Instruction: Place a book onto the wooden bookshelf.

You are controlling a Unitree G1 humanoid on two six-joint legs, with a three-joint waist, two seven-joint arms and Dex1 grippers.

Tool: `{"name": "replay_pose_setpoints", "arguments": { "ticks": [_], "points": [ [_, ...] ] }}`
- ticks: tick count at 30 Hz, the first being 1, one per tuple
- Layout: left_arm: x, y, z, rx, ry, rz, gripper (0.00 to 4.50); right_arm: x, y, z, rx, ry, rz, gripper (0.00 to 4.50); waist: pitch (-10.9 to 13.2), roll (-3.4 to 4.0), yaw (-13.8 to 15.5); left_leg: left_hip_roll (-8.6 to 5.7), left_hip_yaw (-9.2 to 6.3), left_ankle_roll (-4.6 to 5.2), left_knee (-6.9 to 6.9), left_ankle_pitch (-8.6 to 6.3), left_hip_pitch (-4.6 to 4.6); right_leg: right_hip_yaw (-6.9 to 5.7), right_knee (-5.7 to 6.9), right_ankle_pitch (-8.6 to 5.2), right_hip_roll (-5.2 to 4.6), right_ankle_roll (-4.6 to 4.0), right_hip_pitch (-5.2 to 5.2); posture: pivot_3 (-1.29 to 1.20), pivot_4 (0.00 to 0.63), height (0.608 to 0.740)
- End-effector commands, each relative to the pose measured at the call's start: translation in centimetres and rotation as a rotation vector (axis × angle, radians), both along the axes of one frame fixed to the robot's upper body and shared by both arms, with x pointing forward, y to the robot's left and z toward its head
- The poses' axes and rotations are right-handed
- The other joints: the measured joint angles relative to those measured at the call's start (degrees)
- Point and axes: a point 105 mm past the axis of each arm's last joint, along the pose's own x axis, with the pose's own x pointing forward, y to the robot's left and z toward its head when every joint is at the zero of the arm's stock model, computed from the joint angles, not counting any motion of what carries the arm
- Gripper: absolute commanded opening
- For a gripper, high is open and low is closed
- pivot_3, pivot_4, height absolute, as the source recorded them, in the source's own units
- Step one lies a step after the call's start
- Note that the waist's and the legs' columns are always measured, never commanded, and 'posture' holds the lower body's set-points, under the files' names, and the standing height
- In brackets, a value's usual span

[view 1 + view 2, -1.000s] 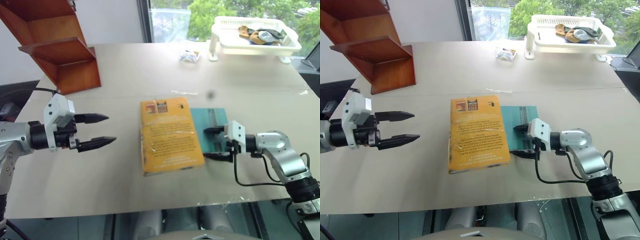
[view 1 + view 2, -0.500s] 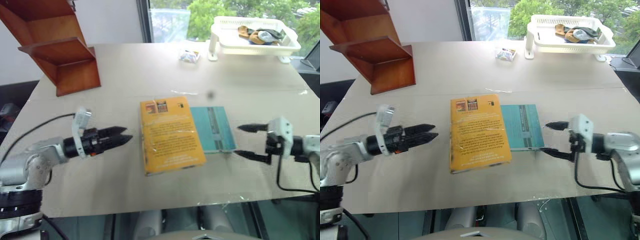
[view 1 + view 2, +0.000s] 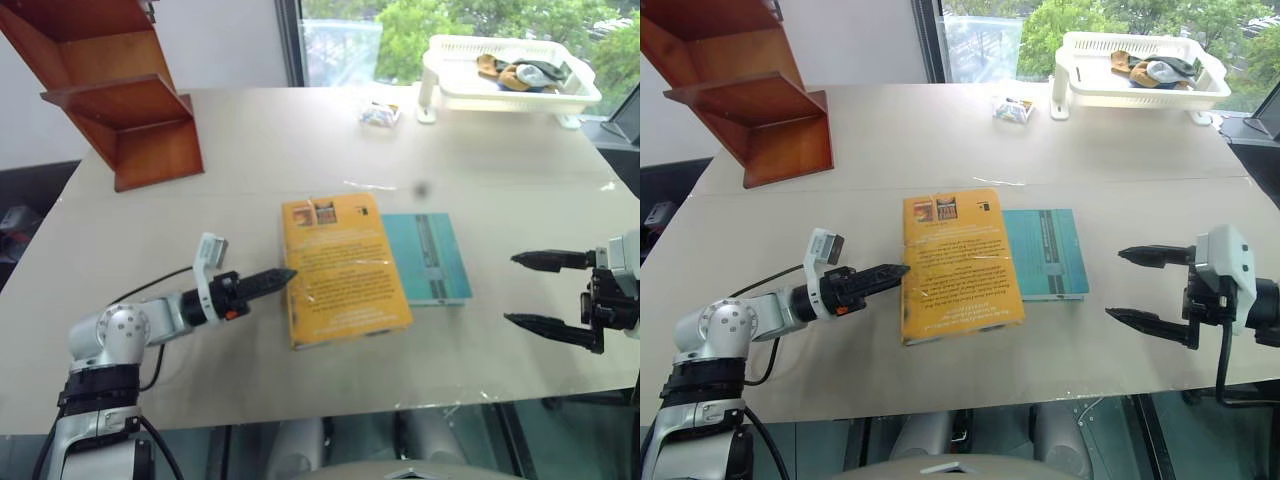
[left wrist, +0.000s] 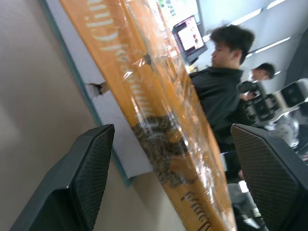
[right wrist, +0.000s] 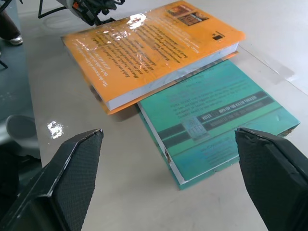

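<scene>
Left eye view: two books are lying mid-frame on the bench [image 3: 250, 140], the orange book [image 3: 343, 270] overlapping the left edge of the teal book [image 3: 430, 258]. One bookshelf [image 3: 120, 95] is standing at upper left, well apart from them, with bare bench between. One white basket [image 3: 510, 72] is sitting at upper right, one small packet [image 3: 380, 113] just left of it. The left pincer [image 3: 275, 277] is reaching in from lower left, its tips at the orange book's left edge. The right pincer [image 3: 540, 292] is hanging at the right edge, fingers spread, bare bench separating it from the teal book.

Left wrist view: two black fingers [image 4: 82, 178] are standing wide apart, the orange book's spine running between them. Two people [image 4: 219, 96] are showing behind.

Right wrist view: both fingers are spread wide, both books lying ahead, the orange one partly on the teal one.
</scene>
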Motion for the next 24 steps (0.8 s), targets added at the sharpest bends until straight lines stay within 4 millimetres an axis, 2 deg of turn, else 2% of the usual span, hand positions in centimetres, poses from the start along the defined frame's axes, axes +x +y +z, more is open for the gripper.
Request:
{"name": "replay_pose_setpoints", "arguments": {
  "ticks": [1, 4, 9, 11, 12, 19, 24],
  "points": [
    [0.3, -0.3, 0.3, -0.058, 0.004, -0.015, 4.06, -0.2, 0.1, 0.4, -0.048, -0.029, 0.004, 4.50, 0.0, 0.00, 0.0, -0.01, 0.00, 0.00, 0.00, 0.00, -0.01, 0.01, -0.01, 0.00, -0.01, 0.00, -0.01, 0.00, 0.150, 0.740],
    [0.2, -0.3, 0.0, -0.057, 0.032, -0.036, 3.31, 0.1, -0.2, 0.1, -0.061, -0.037, -0.014, 4.50, 0.0, 0.00, 0.0, -0.02, 0.00, 0.00, 0.03, 0.00, -0.02, 0.01, -0.01, 0.00, -0.01, 0.00, 0.00, 0.00, 0.150, 0.740],
    [0.0, -0.4, -1.0, -0.057, 0.059, -0.057, 0.99, 0.1, 0.0, 0.5, -0.045, -0.049, 0.001, 4.50, 0.0, 0.01, 0.0, -0.02, -0.01, 0.00, 0.02, 0.00, -0.01, 0.00, 0.00, 0.00, -0.01, 0.00, 0.00, 0.00, 0.150, 0.740],
    [-0.1, -0.5, -1.2, -0.064, 0.060, -0.064, 0.28, 0.0, 0.1, 0.6, -0.039, -0.048, 0.008, 4.50, 0.0, 0.01, 0.0, -0.02, -0.02, 0.00, 0.03, 0.00, -0.01, -0.01, -0.01, 0.00, -0.01, 0.00, 0.01, 0.00, 0.150, 0.740],
    [-0.1, -0.5, -1.1, -0.075, 0.060, -0.064, 0.10, 0.0, 0.1, 0.7, -0.038, -0.048, 0.009, 4.50, 0.0, 0.01, 0.0, -0.01, -0.02, 0.00, 0.03, 0.00, -0.01, 0.00, -0.01, 0.00, -0.02, 0.00, 0.01, 0.00, 0.150, 0.740],
    [0.2, 0.2, -0.3, -0.112, 0.021, -0.033, 0.09, 0.0, -0.3, 0.8, -0.028, -0.046, -0.003, 4.50, 0.0, 0.01, 0.0, 0.00, -0.07, 0.00, 0.03, 0.00, 0.04, -0.04, -0.02, 0.00, -0.03, -0.01, 0.11, 0.00, 0.150, 0.740],
    [0.2, 1.8, 3.1, -0.062, -0.115, 0.002, 0.09, 0.7, -0.9, 1.9, 0.047, -0.084, -0.034, 4.50, 0.1, -0.09, -0.2, 0.03, -0.11, 0.00, 0.03, 0.00, 0.03, -0.07, -0.04, 0.00, -0.05, -0.02, 0.12, 0.00, 0.150, 0.740]
  ]
}}
